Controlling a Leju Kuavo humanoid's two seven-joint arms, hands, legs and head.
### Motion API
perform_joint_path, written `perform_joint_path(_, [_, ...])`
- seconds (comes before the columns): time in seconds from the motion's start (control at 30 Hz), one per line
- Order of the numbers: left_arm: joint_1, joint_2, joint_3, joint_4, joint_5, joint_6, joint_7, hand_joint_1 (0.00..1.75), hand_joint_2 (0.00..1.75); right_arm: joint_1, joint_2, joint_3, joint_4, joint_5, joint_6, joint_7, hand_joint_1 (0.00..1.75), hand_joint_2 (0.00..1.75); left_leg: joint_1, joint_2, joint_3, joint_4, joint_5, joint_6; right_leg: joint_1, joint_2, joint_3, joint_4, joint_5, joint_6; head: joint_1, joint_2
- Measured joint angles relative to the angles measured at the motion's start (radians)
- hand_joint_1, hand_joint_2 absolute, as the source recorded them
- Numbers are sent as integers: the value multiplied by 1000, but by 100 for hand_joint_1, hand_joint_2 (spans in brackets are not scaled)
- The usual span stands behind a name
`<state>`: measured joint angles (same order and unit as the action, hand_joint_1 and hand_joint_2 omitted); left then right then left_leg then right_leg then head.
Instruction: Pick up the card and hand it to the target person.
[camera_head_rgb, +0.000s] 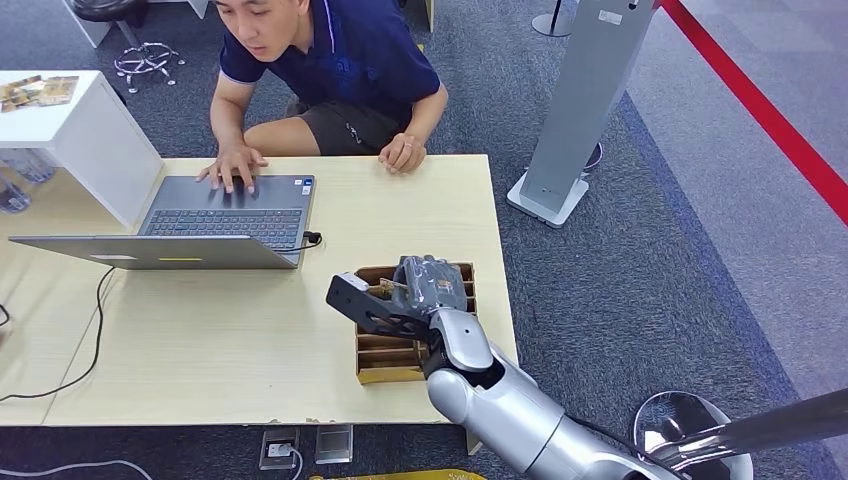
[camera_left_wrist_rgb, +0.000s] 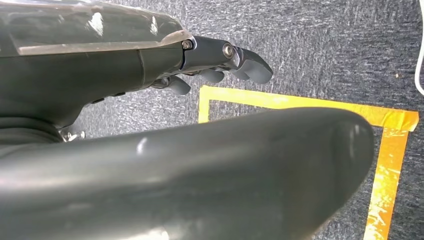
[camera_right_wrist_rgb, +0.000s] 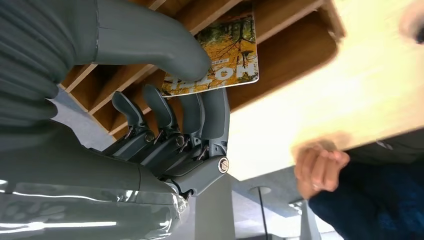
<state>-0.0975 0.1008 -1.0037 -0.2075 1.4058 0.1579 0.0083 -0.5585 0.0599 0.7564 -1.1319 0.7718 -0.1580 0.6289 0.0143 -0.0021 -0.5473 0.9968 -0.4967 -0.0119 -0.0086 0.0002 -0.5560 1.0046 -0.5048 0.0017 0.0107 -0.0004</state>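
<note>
Wooden slots of the card box (camera_head_rgb: 385, 355) sit under your right hand (camera_head_rgb: 425, 285), which pinches the card (camera_right_wrist_rgb: 225, 60) between thumb and fingers (camera_right_wrist_rgb: 212, 112), its lower part still in a slot. So the pick still needs the card drawn out; then the handover is left. The person (camera_head_rgb: 340, 60) sits at twelve o'clock across the table (camera_head_rgb: 250, 340). Your left hand (camera_left_wrist_rgb: 220, 65) hangs over carpet, fingers loosely curled, holding nothing.

You are looking at a light wooden desk (camera_head_rgb: 200, 340) carrying an open grey laptop (camera_head_rgb: 215, 218) near its far edge and a slotted wooden card holder (camera_head_rgb: 372, 355) near its right side; a black cable (camera_head_rgb: 88, 345) is trailing across it.
</note>
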Motion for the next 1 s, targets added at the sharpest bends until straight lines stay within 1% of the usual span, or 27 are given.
perform_joint_path(0.13, [1,0,0,0,7,-2,-5,0,0,17,-11,-4,-73,19,-53,-35,150,175,0,0,0,0,0,0,0,0,0,0,0,0,-1,0])
perform_joint_path(0.3, [4,0,0,0,8,-10,-15,0,0,41,-40,-29,-227,55,-150,-103,150,175,0,0,0,0,0,0,0,0,0,0,0,0,0,0])
perform_joint_path(0.47, [5,0,0,0,5,-17,-23,0,0,57,-72,-59,-374,42,-249,-223,150,175,0,0,0,0,0,0,0,1,0,0,0,0,0,0])
perform_joint_path(0.53, [5,0,0,0,1,-21,-27,0,0,51,-79,-66,-402,25,-267,-278,150,175,0,0,0,0,0,0,0,1,0,0,0,0,0,0])
perform_joint_path(0.6, [5,0,-1,0,-5,-25,-31,0,0,35,-81,-66,-407,-2,-262,-336,150,175,0,0,0,0,0,0,0,1,0,0,0,0,0,0])
perform_joint_path(0.67, [3,0,-2,0,-12,-29,-34,0,0,2,-75,-61,-384,-36,-245,-396,150,175,0,0,-1,0,0,0,0,1,0,0,0,0,0,0])
perform_joint_path(0.73, [0,0,-6,0,-16,-33,-38,0,0,-52,-55,-54,-315,-86,-236,-464,150,175,0,0,-1,0,0,0,0,0,0,1,0,0,0,0])
perform_joint_path(0.87, [-8,0,-16,0,-15,-40,-57,0,0,-183,11,-39,-66,-207,-257,-602,150,175,0,-2,-1,0,2,0,0,-2,0,1,0,0,-2,0])
perform_joint_path(0.93, [-9,-1,-17,0,-8,-41,-67,0,0,-232,40,-34,42,-227,-276,-627,150,175,0,-3,-2,0,2,0,0,-3,0,1,0,0,-2,0])
perform_joint_path(1.0, [-9,-2,-17,0,-3,-41,-70,0,0,-275,64,-28,139,-235,-288,-628,150,175,0,-3,-2,0,2,0,0,-3,0,1,0,0,-2,0])
